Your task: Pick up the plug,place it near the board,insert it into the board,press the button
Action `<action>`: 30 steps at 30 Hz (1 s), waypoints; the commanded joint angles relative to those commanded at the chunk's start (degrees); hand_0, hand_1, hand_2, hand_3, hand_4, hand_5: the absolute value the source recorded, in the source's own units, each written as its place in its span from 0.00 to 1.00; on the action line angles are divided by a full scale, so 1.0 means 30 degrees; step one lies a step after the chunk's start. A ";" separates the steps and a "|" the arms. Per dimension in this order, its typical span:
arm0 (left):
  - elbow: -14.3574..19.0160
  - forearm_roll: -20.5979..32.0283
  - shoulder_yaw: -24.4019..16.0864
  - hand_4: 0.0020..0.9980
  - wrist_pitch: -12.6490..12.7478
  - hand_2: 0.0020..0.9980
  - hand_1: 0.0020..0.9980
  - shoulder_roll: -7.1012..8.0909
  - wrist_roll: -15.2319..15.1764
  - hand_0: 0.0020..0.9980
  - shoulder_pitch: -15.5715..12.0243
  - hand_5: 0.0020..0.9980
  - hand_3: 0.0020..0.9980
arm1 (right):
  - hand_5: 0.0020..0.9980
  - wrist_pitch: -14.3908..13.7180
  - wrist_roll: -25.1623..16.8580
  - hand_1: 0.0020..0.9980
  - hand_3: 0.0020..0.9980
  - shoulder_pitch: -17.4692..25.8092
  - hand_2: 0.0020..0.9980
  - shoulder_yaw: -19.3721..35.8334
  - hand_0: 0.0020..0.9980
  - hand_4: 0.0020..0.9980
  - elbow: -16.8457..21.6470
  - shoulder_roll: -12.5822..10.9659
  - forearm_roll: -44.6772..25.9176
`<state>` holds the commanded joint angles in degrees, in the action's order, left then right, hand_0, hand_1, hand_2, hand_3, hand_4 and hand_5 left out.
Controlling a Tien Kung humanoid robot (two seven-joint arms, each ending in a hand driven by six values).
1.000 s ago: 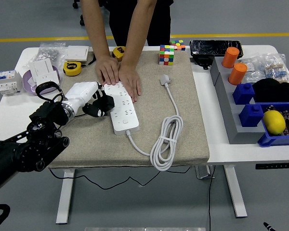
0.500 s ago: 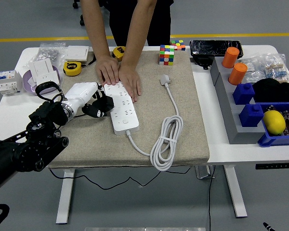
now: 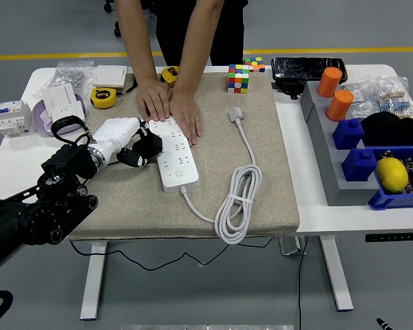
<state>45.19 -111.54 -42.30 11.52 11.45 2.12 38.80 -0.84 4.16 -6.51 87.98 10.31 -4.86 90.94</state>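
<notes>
Beige felt mat (image 3: 124, 206) spread over the middle of the white table (image 3: 14, 165). White power strip (image 3: 173, 152) lying on the mat left of centre, running from upper left to lower right, pinned at its upper end by a person's two hands (image 3: 171, 106) laid flat, reaching in from the top of the frame. White plug (image 3: 235, 113) resting on the mat right of the strip, well apart from it, near the upper middle, its cable (image 3: 237, 199) trailing down into a loose coil at the lower centre and curving back to the strip's lower end. Left hand (image 3: 127, 146) coming in from the lower left on a black arm, white shell with dark fingers (image 3: 146, 148) curled, touching the strip's left edge; a black plug at its fingers. Rubik's cube (image 3: 238, 78) at the mat's top edge. Yellow tape measure (image 3: 103, 97) at the upper left, beside white electrical parts. Orange cylinders (image 3: 334, 93), blue bins (image 3: 399, 199) and a yellow lemon (image 3: 392, 174) at the right of the frame.
</notes>
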 joint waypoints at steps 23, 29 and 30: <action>0.0193 -0.0025 0.0158 0.79 -0.0498 0.60 0.70 0.0097 0.0155 0.64 0.0049 0.06 0.60 | 0.95 -0.0093 -0.0005 0.82 0.83 -0.0020 0.80 0.0092 0.87 1.00 0.0000 0.0015 -0.0086; 0.0126 0.0138 0.0143 0.95 -0.0742 0.69 0.72 0.0116 0.0146 0.67 0.0073 0.17 0.64 | 0.94 -0.0083 0.0002 0.83 0.83 -0.0027 0.80 0.0162 0.87 1.00 0.0000 0.0014 -0.0091; 0.0119 0.0157 0.0144 0.95 -0.0777 0.69 0.72 0.0119 0.0149 0.67 0.0074 0.17 0.64 | 0.94 -0.0070 0.0006 0.83 0.83 -0.0028 0.80 0.0175 0.87 1.00 0.0000 0.0013 -0.0093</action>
<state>45.55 -111.07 -41.86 9.19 11.81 2.57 39.02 -1.05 4.18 -6.59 88.50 10.31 -4.82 90.66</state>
